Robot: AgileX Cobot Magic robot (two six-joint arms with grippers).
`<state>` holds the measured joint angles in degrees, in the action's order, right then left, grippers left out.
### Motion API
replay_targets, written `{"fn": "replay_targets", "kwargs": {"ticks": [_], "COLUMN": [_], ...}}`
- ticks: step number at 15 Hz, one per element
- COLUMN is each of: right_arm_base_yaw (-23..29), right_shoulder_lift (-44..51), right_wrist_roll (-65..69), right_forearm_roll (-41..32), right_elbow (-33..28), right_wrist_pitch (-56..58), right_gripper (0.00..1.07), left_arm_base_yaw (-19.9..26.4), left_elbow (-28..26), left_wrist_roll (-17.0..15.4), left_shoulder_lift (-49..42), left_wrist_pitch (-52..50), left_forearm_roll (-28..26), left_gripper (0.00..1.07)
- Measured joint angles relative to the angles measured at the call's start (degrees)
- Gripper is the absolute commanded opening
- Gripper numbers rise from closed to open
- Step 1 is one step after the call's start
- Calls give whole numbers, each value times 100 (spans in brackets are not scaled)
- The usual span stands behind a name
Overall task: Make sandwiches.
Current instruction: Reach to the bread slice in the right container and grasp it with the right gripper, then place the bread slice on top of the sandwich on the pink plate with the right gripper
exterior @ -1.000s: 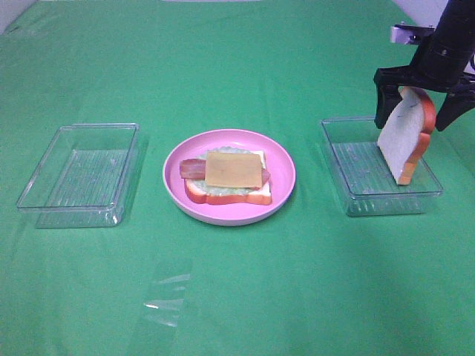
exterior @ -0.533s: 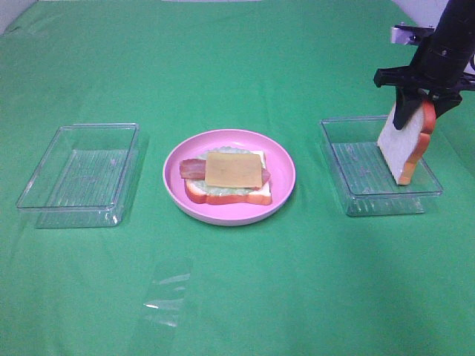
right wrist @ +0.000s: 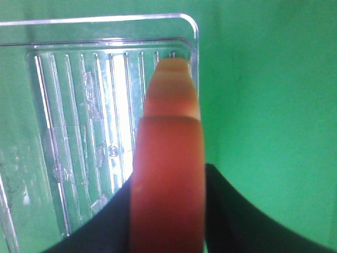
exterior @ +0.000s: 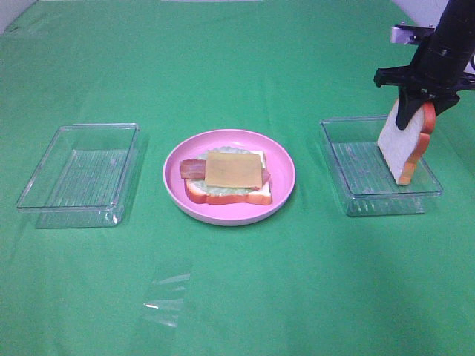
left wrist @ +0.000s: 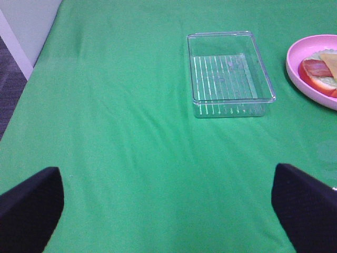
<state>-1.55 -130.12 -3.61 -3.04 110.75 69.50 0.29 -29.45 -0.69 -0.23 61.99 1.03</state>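
Upright, white orange-crusted bread slice.

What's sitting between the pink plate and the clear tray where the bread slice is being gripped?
Nothing: in the exterior high view, only bare green cloth separates the pink plate from the right tray, where the right gripper pinches the bread slice.

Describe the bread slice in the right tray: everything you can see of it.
The bread slice is a toy: flat white face, orange-brown crust around the edge, rounded top. It stands on edge, tilted, its lower corner in the clear right tray near the tray's outer wall. The right hand is closed on its upper crust, one black finger on each face. In the right wrist view the crust looks smooth and slightly glossy. Nothing else touches it.
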Motion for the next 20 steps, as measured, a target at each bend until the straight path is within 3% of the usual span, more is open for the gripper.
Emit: {"fn": "replay_targets", "kwargs": {"ticks": [2, 9, 15, 17, 20], "right_arm_base_yaw": [0, 0, 0, 0, 0], "right_shoulder_lift": [0, 80, 905, 1312, 2080], "right_wrist_roll": [6, 97, 138, 115, -539], "right_forearm_roll": [0, 0, -246, -607, -1971], "right_elbow": [0, 0, -34, -361, -1507], "right_wrist_pitch": [0, 0, 0, -11, -92], "right_gripper": [1, 0, 0, 0, 0], "left_arm_base_yaw": [0, 0, 0, 0, 0], "left_elbow": [0, 0, 0, 0, 0], "left_wrist_roll": [0, 0, 0, 0, 0], "left_shoulder_lift": [0, 0, 0, 0, 0], "left_wrist_pitch": [0, 0, 0, 0, 0], "left_forearm_roll": [0, 0, 0, 0, 0], "left_gripper": [100, 100, 100, 100, 100]}}
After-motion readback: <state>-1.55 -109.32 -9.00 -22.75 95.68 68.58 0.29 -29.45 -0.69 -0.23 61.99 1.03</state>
